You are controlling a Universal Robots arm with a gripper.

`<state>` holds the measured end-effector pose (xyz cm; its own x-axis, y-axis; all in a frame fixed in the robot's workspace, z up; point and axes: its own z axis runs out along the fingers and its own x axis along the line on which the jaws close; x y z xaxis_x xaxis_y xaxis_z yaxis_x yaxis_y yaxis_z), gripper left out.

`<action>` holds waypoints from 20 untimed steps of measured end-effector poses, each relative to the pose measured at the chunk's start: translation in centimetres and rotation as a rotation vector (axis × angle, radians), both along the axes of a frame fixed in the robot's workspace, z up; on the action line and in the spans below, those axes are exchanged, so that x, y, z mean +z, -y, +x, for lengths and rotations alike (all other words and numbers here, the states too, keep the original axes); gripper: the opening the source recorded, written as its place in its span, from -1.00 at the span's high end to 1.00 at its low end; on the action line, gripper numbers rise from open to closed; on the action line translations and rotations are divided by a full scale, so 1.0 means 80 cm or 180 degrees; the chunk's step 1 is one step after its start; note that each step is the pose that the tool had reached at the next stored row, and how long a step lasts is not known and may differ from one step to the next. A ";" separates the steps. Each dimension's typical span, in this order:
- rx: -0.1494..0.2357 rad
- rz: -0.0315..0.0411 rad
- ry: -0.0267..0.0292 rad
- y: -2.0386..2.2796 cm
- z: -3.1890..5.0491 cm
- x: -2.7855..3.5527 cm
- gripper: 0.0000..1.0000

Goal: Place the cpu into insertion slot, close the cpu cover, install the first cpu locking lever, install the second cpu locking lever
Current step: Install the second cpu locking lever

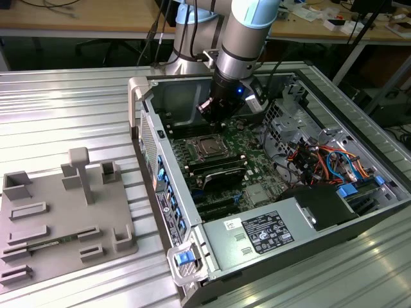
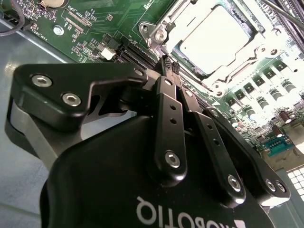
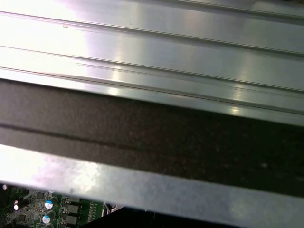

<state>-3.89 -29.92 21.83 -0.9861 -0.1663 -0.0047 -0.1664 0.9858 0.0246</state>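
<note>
Green board (image 1: 257,151) fills the open case (image 1: 308,212); the socket (image 2: 213,40) holds the cpu (image 2: 214,38) under the closed cover (image 2: 161,28). The gripper (image 2: 170,66), fingers pinched together on nothing, sits just beside the cover's edge.

The arm reaches steeply down, wrist near vertical. In the second wrist view the gripper (image 2: 170,65) has its black fingers (image 2: 166,97) pressed together, apparently empty, though the tips are hard to make out.

I see a ribbed metal table (image 1: 77,109) under bright light, and behind it a cluttered wooden bench (image 1: 83,22) with cables
</note>
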 end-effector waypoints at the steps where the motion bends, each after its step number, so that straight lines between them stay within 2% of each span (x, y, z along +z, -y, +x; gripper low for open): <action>1: 0.0000 0.0000 0.0000 0.0000 0.000 0.0000 0.79; 3: 0.0000 -0.0001 0.0000 0.0002 0.000 0.0010 0.79; 6: 0.0000 0.0000 0.0000 0.0000 0.000 0.0100 0.79; 9: 0.0001 -0.0001 0.0000 0.0007 0.000 0.0151 0.79; 13: 0.0000 -0.0007 0.0000 0.0045 0.001 0.0175 0.79; 15: 0.0000 -0.0011 0.0000 0.0078 0.002 0.0178 0.79; 17: 0.0000 -0.0014 0.0000 0.0167 0.002 0.0179 0.79; 20: 0.0000 -0.0025 0.0000 0.0246 0.004 0.0179 0.79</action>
<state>-3.59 -31.89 23.26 -0.9861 -0.1663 -0.0034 -0.1663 0.9859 0.0168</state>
